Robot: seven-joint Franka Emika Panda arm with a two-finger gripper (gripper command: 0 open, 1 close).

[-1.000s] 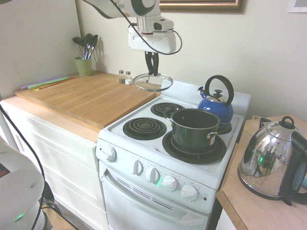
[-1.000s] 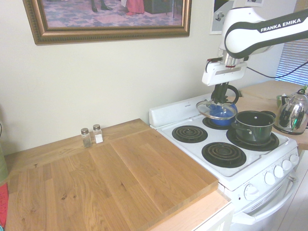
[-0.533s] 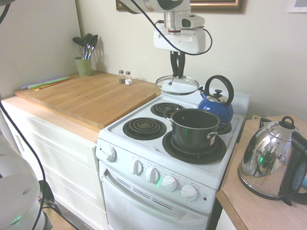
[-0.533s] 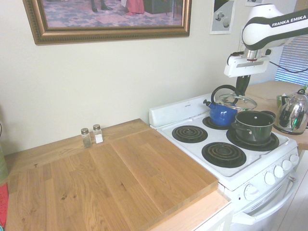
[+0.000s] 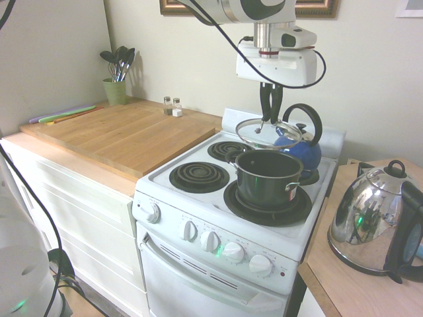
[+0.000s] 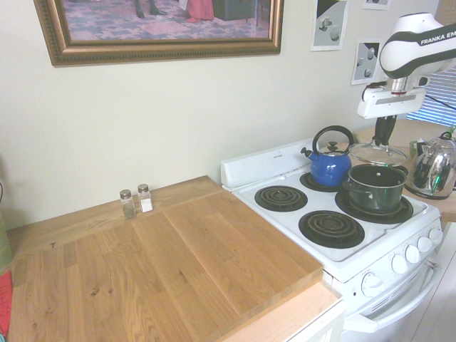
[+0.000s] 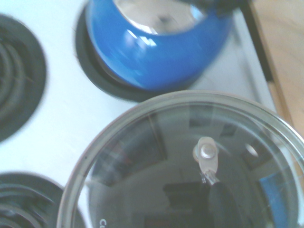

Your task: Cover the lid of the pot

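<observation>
we start with the white stove (image 5: pixel 198 198) that fills the middle of the first exterior view, its four coil burners facing up. on the burner at centre right sits the pot (image 5: pixel 268 178), dark and straight-sided, mouth open and nothing in it that we can see. just behind it, toward the upper right, stands the blue kettle (image 5: pixel 299 146), and a chrome kettle (image 5: pixel 370 228) rests on the counter at the right edge. the lid (image 5: pixel 268 133) hangs in the air above the back rim of the pot, roughly level, not yet touching it. the gripper (image 5: pixel 269 119) points straight down with its fingers clamped on the lid's metal handle. in the wrist view the glass disc (image 7: pixel 190 166) covers the lower half of the frame, with the blue kettle beyond it at the top. to do this step well, we judge the lid should first be brought toward the front of the frame until its rim rings the pot's mouth evenly, kept flat, then lowered gently so the metal edge seats all round before the fingers let go, staying clear of the kettle's arched handle.
</observation>
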